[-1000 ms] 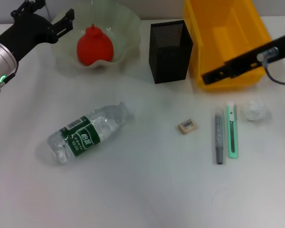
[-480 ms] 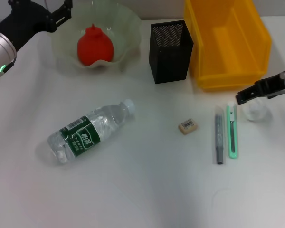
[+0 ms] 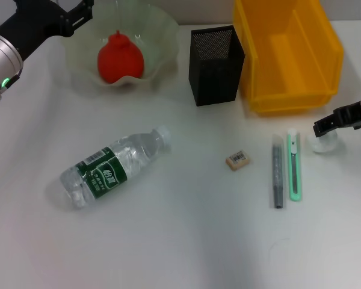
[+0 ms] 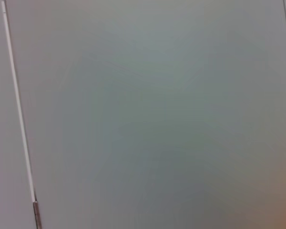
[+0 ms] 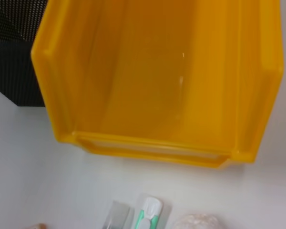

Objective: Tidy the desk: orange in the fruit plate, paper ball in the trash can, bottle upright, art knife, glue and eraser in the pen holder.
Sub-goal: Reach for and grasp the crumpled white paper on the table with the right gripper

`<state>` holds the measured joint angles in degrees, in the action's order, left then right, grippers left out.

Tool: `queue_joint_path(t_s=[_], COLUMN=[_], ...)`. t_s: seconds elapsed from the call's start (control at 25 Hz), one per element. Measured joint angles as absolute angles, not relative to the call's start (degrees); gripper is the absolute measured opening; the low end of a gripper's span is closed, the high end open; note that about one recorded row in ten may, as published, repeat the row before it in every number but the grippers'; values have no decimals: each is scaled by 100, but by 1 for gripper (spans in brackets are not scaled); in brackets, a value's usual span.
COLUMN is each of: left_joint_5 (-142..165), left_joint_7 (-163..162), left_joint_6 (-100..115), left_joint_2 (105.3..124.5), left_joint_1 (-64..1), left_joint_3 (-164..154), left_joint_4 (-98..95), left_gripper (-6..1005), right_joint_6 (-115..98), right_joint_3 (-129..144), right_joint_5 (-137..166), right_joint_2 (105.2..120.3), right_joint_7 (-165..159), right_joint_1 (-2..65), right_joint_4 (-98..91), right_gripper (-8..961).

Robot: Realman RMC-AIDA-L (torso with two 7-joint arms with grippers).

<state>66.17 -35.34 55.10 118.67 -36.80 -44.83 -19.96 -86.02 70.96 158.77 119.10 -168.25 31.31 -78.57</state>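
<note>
Nearest the bottom of the head view, the white bench (image 3: 186, 253) lies bare. A little higher, left of centre, the bottle (image 3: 111, 167) lies on its side, its green label up and its cap pointing toward the upper right. Right of centre sits the small eraser (image 3: 237, 159), flat on the bench and apart from everything else. Just right of it lie two long things side by side, near one another and both pointing up and down the frame: the grey glue (image 3: 277, 174) and the green-and-white art knife (image 3: 295, 165).

At the right edge, level with the top of the knife, the right pincer (image 3: 332, 123) hangs low over the paper ball (image 3: 325, 142), covering its upper part; I cannot tell how its fingers stand. In the right wrist view the paper ball (image 5: 195, 222) shows at the bottom edge, beside the knife's tip.

Farther up, the black mesh pen holder (image 3: 215, 65) stands upright at centre, just beside the yellow trash can (image 3: 287, 54), which is open and tilted toward the viewer. Up in the left, the orange (image 3: 120, 58) rests in the pale wavy fruit plate (image 3: 159, 30). The left pincer (image 3: 78, 13) is raised at the upper left corner, by the plate's rim, fingers spread apart and holding nothing.
</note>
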Motion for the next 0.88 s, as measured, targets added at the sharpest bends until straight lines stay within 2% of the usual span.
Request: queue_joint_path(t_s=[0.88], left_joint_5=[6602], left_joint_7=[-3542], left_joint_6=[5510], left_joint_2=[11874], left_joint_1=[-3640], left_joint_3=[-4482], left_joint_4=[-1995], left_gripper=[832], right_joint_6=[-7892], right_joint_3=[7074], right_joint_5=[15776], right_joint_2=[11916], right_joint_7=[-16549], right_joint_1=[3270], right_joint_4=[-6939], right_gripper=[846])
